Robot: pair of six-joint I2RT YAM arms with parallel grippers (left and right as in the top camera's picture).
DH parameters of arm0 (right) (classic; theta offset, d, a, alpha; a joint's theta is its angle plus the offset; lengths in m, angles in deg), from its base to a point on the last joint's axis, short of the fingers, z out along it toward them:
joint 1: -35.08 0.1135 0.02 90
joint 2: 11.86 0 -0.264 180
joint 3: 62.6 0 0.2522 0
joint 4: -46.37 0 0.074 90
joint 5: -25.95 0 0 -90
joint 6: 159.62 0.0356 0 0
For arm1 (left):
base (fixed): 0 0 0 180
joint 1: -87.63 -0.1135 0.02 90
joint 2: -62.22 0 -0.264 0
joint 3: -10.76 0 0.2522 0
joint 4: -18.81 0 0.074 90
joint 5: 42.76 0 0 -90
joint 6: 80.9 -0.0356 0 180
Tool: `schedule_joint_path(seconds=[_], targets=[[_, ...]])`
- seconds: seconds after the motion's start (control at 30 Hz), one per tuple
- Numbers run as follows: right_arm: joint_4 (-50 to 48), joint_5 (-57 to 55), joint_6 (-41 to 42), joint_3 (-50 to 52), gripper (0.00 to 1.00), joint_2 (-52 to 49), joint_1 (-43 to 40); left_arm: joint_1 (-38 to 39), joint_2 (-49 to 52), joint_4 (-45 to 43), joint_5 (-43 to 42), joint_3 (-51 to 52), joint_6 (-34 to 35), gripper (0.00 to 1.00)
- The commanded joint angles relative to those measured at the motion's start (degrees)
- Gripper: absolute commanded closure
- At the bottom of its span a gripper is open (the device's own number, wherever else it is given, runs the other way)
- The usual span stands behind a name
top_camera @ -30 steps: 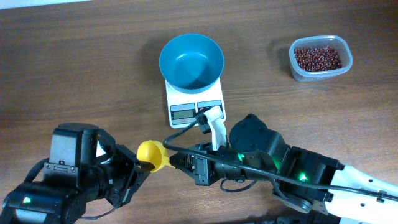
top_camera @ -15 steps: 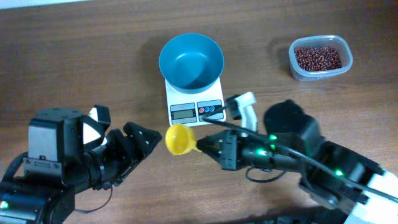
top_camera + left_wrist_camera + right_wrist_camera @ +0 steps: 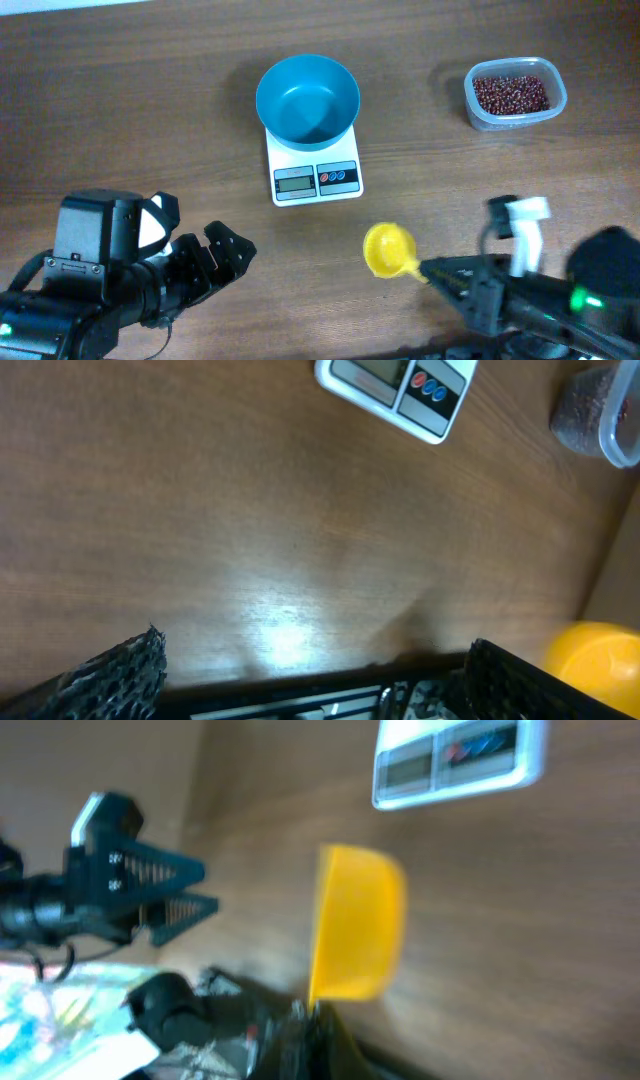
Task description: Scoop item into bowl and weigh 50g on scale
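The right tool is pinching the handle of the yellow scoop, which hangs empty above the surface near the scale; the left tool hovers with its fingers spread, holding nothing. The beans all lie in the clear tub, well apart from the empty blue bowl seated on the scale. The step in hand is judged to be fetching the first load: carry the scoop to the tub, enter the heap at a shallow angle, and take a modest load so no grains spill in transit.
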Motion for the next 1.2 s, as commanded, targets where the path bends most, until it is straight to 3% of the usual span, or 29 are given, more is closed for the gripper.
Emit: schedule_joint_path(seconds=[0.0, 0.17, 0.23, 0.3, 0.43, 0.47, 0.53, 0.67, 0.77, 1.17], targets=[[10.05, -14.62, -0.7, -13.35, 0.96, 0.81, -0.15, -0.02, -0.24, -1.33, 0.83, -0.74, -8.2, 0.01], [13.57, -19.63, -0.7, -25.57, 0.96, 0.81, -0.13, 1.57, -0.17, -8.2, -0.7, -0.76, -8.17, 0.05], [20.68, -28.28, -0.7, -30.62, 0.96, 0.81, -0.02, 6.47, 0.59, -13.03, -0.66, -0.76, -8.15, 0.09], [25.05, -30.32, -0.72, -33.9, 0.96, 0.81, -0.04, 13.14, 6.93, -19.85, 1.55, -1.38, -8.11, 0.15], [28.96, -32.02, -0.7, -34.01, 0.96, 0.79, -0.04, 22.64, 25.83, -21.16, 13.31, -10.43, -8.13, 0.21], [30.14, -32.52, -0.72, -34.01, 0.96, 0.79, -0.04, 24.92, 32.52, -21.53, 17.07, -14.62, -8.13, 0.27], [32.92, -35.89, -0.72, -34.01, 0.96, 0.79, -0.04, 27.52, 41.92, -24.87, 18.82, -19.82, -8.11, 0.54], [35.54, -40.17, -3.87, -33.9, 0.96, 0.79, -0.04, 28.87, 47.78, -35.36, 20.39, -20.11, -8.09, 0.87], [35.71, -41.0, -5.22, -33.9, 0.96, 0.79, -0.04, 28.87, 49.07, -35.3, 24.06, -20.09, -8.11, 1.0], [37.0, -41.05, -5.2, -33.9, 0.96, 0.79, -0.04, 28.87, 55.17, -35.3, 35.56, -19.76, -8.09, 1.0]])
